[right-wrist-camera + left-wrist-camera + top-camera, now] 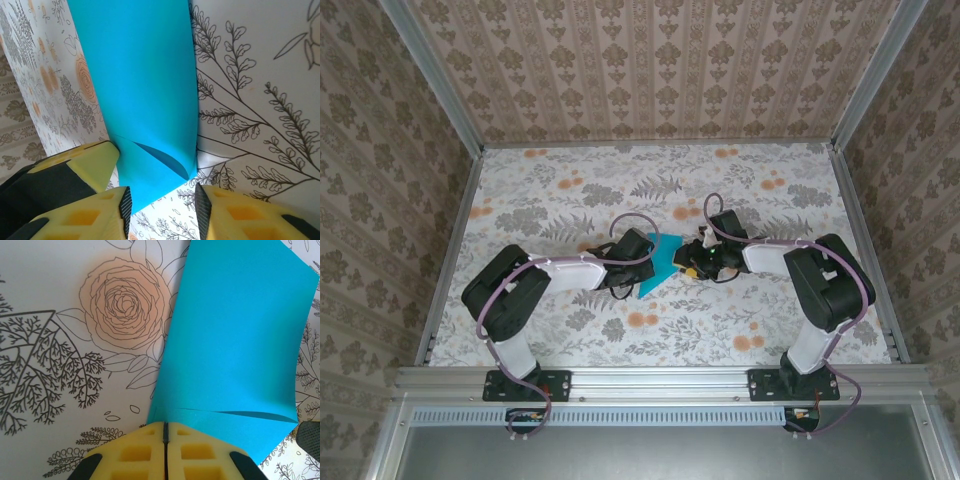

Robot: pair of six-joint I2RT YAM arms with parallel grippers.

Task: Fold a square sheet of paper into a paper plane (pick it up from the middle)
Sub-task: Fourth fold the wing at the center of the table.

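Currently the left hand (pixel 165 429) grips the square sheet of paper (pixel 235 330); the right hand (pixel 162 202), jaws apart, flanks its curled corner directly ahead.

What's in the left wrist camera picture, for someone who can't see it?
A thin teal-blue sheet of paper, curled over at its near edge, lies on a white tabletop printed with flowers. The left gripper, its yellow fingers shut together, meets that edge at the bottom.

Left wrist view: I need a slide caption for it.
Left pincer shut on the curled teal sheet of paper, over the floral table.
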